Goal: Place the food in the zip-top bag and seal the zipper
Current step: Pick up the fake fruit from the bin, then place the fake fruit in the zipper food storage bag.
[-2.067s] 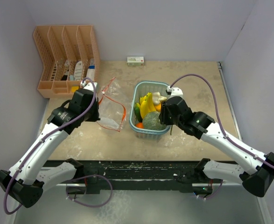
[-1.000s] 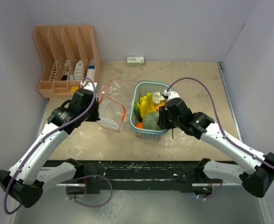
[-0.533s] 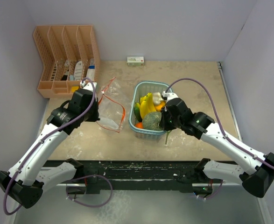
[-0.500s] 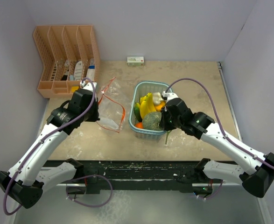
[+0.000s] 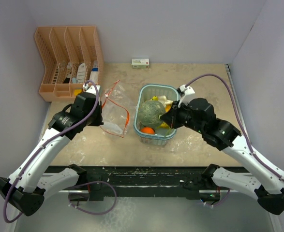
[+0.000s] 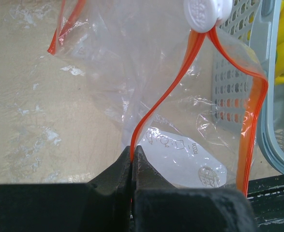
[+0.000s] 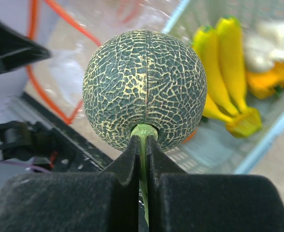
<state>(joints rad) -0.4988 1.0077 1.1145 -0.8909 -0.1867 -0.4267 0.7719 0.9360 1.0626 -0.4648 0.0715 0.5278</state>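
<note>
My right gripper (image 5: 167, 118) is shut on the green stem of a round green netted melon (image 5: 150, 112), the round green head, and holds it above the light blue basket (image 5: 154, 88). In the right wrist view the gripper (image 7: 142, 141) pinches the stem under the melon (image 7: 144, 87), with yellow bananas (image 7: 219, 72) behind. A small orange fruit (image 5: 147, 130) lies in the basket's near end. The long green vegetable is hidden. My left gripper (image 6: 133, 151) is shut on the orange zipper edge of the clear bag (image 6: 180, 159) and holds its mouth open beside the basket's left side.
The bag (image 5: 115, 116) has a white slider (image 6: 207, 12) on its zipper. An orange file rack (image 5: 69, 60) stands at the back left. A small box (image 5: 140, 63) lies by the back wall. The table's front edge runs below the basket.
My right gripper has lifted the melon by its stem out of the basket's near end and swung it up and left. The orange fruit now shows. The left arm has not moved.
</note>
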